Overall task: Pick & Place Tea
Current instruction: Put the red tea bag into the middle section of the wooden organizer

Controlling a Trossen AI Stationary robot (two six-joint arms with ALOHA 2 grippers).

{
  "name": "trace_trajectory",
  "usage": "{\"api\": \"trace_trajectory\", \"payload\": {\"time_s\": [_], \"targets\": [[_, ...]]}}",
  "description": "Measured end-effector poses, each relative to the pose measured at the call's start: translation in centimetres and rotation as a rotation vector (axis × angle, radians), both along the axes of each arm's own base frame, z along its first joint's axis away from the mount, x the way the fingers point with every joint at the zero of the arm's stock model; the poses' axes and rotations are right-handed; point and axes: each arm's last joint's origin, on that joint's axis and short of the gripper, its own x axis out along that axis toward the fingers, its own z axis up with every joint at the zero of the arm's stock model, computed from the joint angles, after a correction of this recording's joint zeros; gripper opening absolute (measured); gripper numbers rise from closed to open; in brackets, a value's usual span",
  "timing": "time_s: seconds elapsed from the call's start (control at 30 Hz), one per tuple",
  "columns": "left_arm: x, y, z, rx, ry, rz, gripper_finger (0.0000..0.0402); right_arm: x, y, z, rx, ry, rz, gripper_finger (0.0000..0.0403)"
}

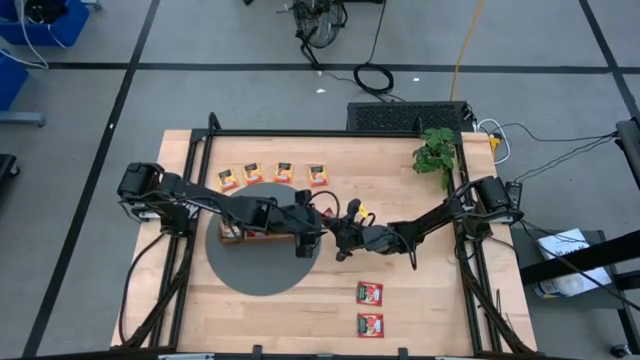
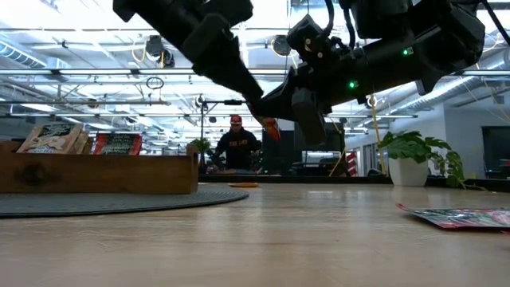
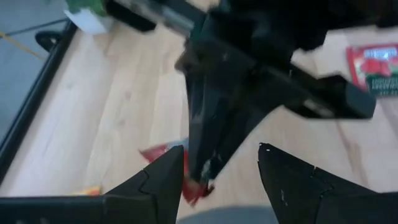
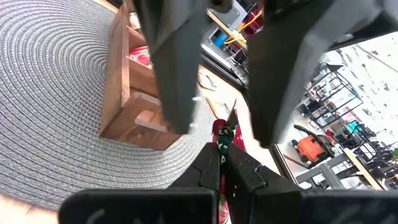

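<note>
Taking the round grey mat (image 1: 262,262) as our landmark and reading from the left, the high view shows the left arm reaching across it, with the wooden tray (image 1: 245,234) on the mat partly hidden beneath the arm. Beyond the mat's far edge we see a row of four orange-yellow packets (image 1: 272,173). Just past the mat's right edge the left gripper (image 1: 322,226) and the right gripper (image 1: 345,238) meet above the table. Farther right of the mat, two red packets (image 1: 370,308) lie flat on the wood, and a potted plant (image 1: 437,152) stands at the far right corner.

The low view adds what the overhead one hides: packets standing upright in the tray (image 2: 96,173), and both grippers raised clear of the table with a red packet (image 2: 271,127) hanging between them. A person (image 2: 237,145) stands in the room behind.

In the left wrist view we see the left gripper's fingers (image 3: 163,180) spread apart on either side of the right gripper and the red packet's edge (image 3: 163,154), not pressing it. In the right wrist view we see the right gripper (image 4: 222,163) pinched closed on the red-and-green packet (image 4: 224,138), the left gripper's fingers (image 4: 177,68) flanking it, and the tray's end wall (image 4: 140,115) on the mat beyond.
</note>
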Motion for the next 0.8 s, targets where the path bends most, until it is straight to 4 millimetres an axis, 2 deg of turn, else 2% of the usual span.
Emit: {"api": "trace_trajectory", "payload": {"time_s": [0.3, 0.67, 0.8], "targets": [[-0.56, 0.17, -0.62, 0.042, 0.086, 0.034, 0.0207, -0.02, -0.01, -0.01, 0.000, 0.000, 0.000, 0.0000], [-0.50, -0.04, -0.55, 0.050, 0.076, 0.025, 0.0206, -0.01, -0.02, -0.02, 0.003, -0.002, -0.001, 0.0000], [-0.51, -0.08, -0.54, 0.050, 0.075, 0.023, 0.0183, -0.02, -0.01, -0.02, 0.003, -0.002, -0.001, 0.0000]]}}
